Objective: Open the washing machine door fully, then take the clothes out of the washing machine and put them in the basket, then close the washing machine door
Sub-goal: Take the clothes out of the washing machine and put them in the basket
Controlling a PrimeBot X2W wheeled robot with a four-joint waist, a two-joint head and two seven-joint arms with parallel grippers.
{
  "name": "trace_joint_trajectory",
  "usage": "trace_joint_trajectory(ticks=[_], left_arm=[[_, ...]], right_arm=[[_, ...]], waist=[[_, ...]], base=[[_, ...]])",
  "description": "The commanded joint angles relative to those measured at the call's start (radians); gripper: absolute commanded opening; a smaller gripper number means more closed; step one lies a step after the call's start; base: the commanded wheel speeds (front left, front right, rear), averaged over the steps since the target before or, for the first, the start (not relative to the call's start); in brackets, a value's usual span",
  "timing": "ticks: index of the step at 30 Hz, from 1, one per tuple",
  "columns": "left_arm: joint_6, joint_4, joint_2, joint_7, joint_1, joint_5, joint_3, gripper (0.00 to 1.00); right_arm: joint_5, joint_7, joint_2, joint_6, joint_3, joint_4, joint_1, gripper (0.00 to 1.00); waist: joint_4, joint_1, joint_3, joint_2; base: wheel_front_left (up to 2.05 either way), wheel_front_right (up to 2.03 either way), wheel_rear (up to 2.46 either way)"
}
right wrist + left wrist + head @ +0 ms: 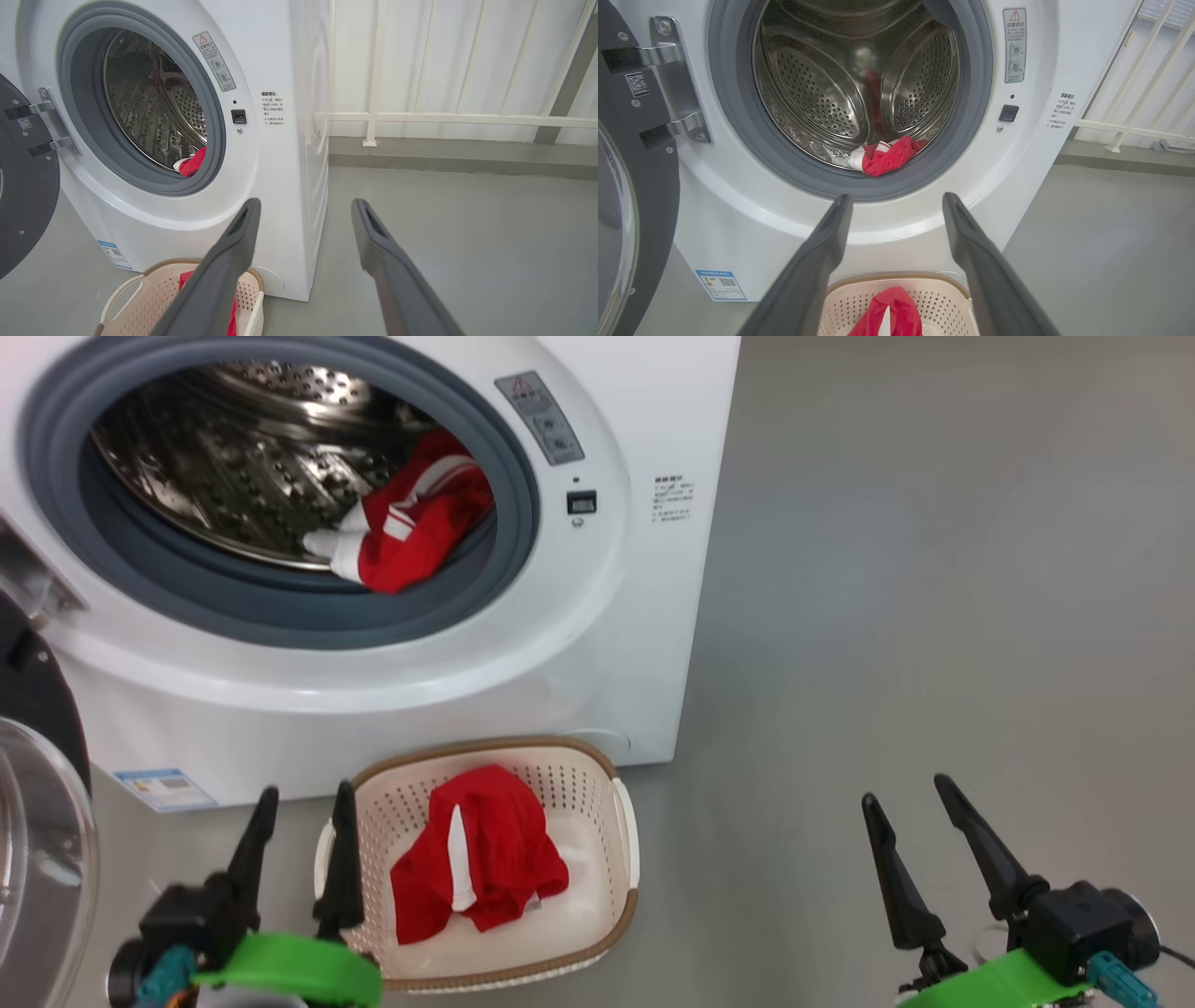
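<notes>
The white washing machine (597, 644) stands with its door (37, 821) swung open to the left. One red piece of the clothes (415, 518) with white stripes lies at the drum's front lip, on the grey rubber ring (896, 154) (192, 162). Another red garment (481, 859) lies in the cream basket (625, 821) on the floor in front of the machine. My left gripper (306, 799) is open, just left of the basket, nothing between its fingers. My right gripper (907, 790) is open over bare floor to the right.
Grey floor (934, 616) stretches to the right of the machine. A white railing (444, 119) and a low ledge run along the back wall. The open door's hinge (672, 84) sits left of the drum opening.
</notes>
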Motion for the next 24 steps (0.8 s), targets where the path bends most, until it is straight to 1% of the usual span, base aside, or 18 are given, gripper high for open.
trace_joint_trajectory(ticks=[1,7,15,24], left_arm=[[0.006,-0.011,0.012,-0.012,-0.062,-0.001,0.031,1.00],[0.004,0.031,0.012,-0.012,-0.204,-0.017,0.015,1.00],[-0.030,0.163,0.029,-0.012,-0.425,-0.047,0.009,1.00],[-0.061,0.286,0.053,-0.012,-0.669,-0.088,0.025,1.00]], right_arm=[[0.001,-0.006,-0.010,0.006,0.026,-0.031,-0.052,1.00],[0.008,-0.006,-0.010,0.006,0.038,-0.014,-0.086,1.00],[0.004,-0.006,-0.010,0.006,0.057,-0.011,-0.141,1.00],[-0.007,-0.006,-0.010,0.006,0.069,-0.011,-0.200,1.00]], waist=[[-0.002,0.0000,0.037,0.0000],[0.000,0.0000,0.107,0.0000],[-0.006,0.0000,0.202,0.0000],[-0.012,0.0000,0.339,0.0000]], base=[[0.00,0.00,0.00],[0.00,0.00,0.00],[0.00,0.00,0.00],[0.00,0.00,0.00]])
